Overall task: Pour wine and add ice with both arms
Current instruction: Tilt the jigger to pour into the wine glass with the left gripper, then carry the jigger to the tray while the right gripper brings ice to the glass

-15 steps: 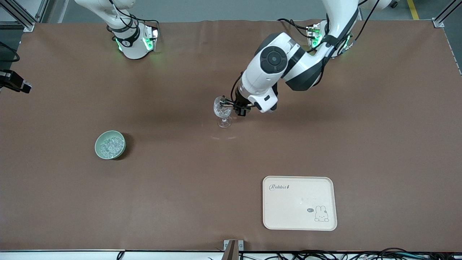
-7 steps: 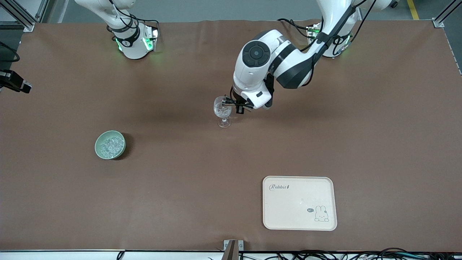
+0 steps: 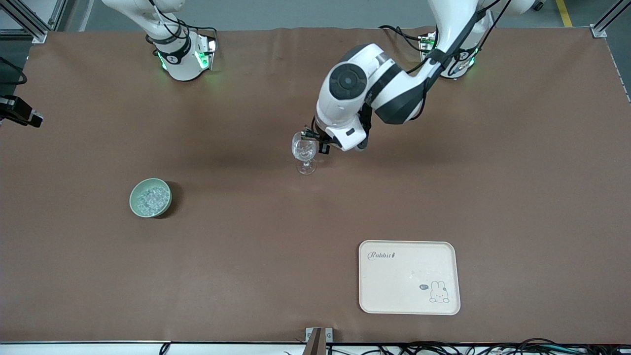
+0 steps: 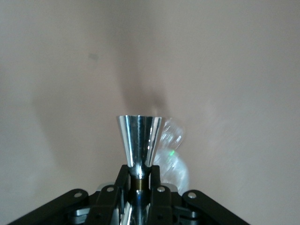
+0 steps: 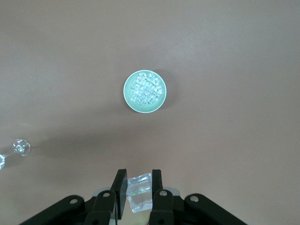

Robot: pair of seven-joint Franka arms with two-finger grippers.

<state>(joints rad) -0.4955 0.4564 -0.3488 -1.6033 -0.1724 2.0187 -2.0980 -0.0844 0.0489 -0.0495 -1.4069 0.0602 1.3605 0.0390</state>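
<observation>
Front view first: got the left gripper (image 3: 311, 134) hanging right over the rim of the wine glass (image 3: 305, 154), with the left arm (image 3: 374, 91) reaching in from its base. Checked the left wrist view and found the jaws pinching the narrow waist of a shiny metal cone (image 4: 139, 143), flared end pointing away from the gripper (image 4: 139, 179), glass (image 4: 172, 157) showing just beside it and lower down.

Can spot the right gripper from the front, at the far left edge. Picked it up in the right wrist view too: right gripper (image 5: 139, 187) up high over the table (image 5: 234, 56), well off from the wine glass (image 5: 18, 148) toward the right arm's end, jaws clamped on one clear ice cube (image 5: 139, 191).

Rest of the ice (image 3: 149, 198) piled in the pale green bowl (image 3: 135, 190), sitting nearer the front camera than the wine glass and well toward the right arm's end. Also a cream tray (image 3: 409, 301) with a rabbit print, nearer the camera than the glass, toward the left arm's end.
</observation>
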